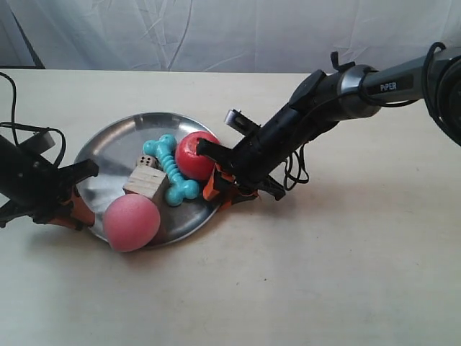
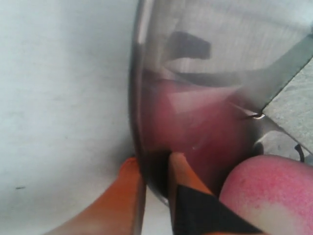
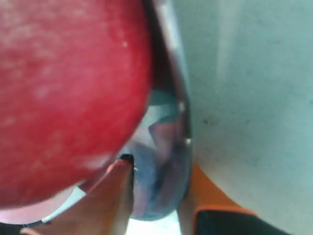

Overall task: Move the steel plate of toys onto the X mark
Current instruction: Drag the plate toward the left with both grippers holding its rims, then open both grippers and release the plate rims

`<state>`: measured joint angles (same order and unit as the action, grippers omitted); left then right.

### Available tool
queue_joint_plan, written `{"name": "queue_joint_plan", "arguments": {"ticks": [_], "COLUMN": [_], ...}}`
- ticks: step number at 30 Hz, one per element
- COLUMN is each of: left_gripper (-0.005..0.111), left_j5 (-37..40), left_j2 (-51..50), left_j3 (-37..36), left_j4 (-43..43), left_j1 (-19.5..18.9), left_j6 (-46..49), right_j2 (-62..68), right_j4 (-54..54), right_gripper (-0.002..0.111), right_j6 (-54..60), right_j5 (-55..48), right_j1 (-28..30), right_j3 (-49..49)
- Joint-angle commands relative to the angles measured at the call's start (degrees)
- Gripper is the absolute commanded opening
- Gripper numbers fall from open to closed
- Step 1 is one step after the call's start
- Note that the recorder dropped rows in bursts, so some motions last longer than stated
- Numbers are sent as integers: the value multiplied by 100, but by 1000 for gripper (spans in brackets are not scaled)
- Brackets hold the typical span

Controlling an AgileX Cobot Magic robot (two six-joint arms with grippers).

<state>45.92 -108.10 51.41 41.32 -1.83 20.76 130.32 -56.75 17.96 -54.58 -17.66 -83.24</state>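
Note:
The steel plate (image 1: 115, 151) lies on the tan table, left of centre. In it are the fuzzy pink ball (image 1: 131, 222), glossy red ball (image 1: 196, 156), turquoise bone (image 1: 171, 170) and wooden die (image 1: 146, 181). My left gripper (image 2: 151, 164) straddles the plate's rim (image 2: 138, 122) next to the pink ball (image 2: 274, 196), at the exterior view's left (image 1: 85, 194). My right gripper (image 3: 159, 169) straddles the opposite rim (image 3: 178, 98) beside the red ball (image 3: 63, 88), at the exterior view's right (image 1: 210, 171). I cannot make out the X mark in any view.
A white cloth backdrop (image 1: 216, 32) hangs behind the table's far edge. Black cables (image 1: 14, 122) trail by the arm at the exterior view's left, and more loop under the other arm (image 1: 295, 169). Bare tabletop (image 1: 346, 267) spreads in front and to the right.

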Motion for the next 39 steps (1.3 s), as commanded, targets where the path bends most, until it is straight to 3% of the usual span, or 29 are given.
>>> {"name": "queue_joint_plan", "arguments": {"ticks": [1,12,22,39], "left_gripper": [2,37,37,37], "left_j5": [71,103,325,183], "left_j2": [40,40,40,524], "left_j3": [-36,-36,-36,-36], "left_j4": [-176,-263,-796,-794], "left_j1": [71,71,71,71], "left_j6": [235,219,79,68], "right_j2": [-75,-75,-109,-288], "right_j4": [-266,-219,-31,674], "right_gripper": [40,40,40,40], "right_j6": [-1,-1,-16,-335], "right_j5": [87,56,-19,-154], "right_j1": [-28,-28,-18,120], "right_j3": [-37,-37,-37,-37]}}
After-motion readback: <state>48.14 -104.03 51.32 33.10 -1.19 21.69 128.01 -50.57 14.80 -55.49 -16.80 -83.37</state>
